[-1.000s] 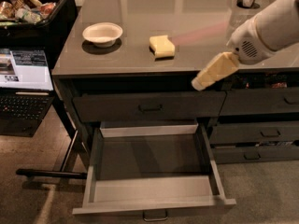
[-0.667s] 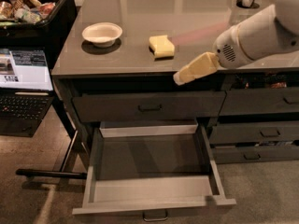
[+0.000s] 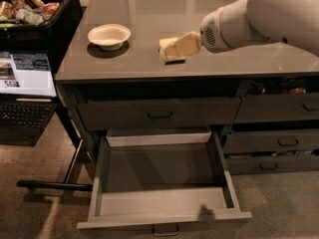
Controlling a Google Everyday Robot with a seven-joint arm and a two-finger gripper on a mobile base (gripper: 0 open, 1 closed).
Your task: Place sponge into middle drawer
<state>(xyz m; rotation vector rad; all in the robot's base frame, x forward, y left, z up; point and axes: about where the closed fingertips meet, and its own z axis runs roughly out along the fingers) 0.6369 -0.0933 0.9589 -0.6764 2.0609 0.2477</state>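
Up on the counter [image 3: 224, 66], the claw [image 3: 175, 48] is seen at the sponge [image 3: 165, 43].
The sponge lies near the counter's front edge, right of a white bowl [image 3: 109, 35], and is partly covered by the pale claw reaching in from the right; whether the claw is wide, narrow or gripping cannot be told. Below, the middle drawer [image 3: 159, 203] stands pulled out, well apart from the sponge.
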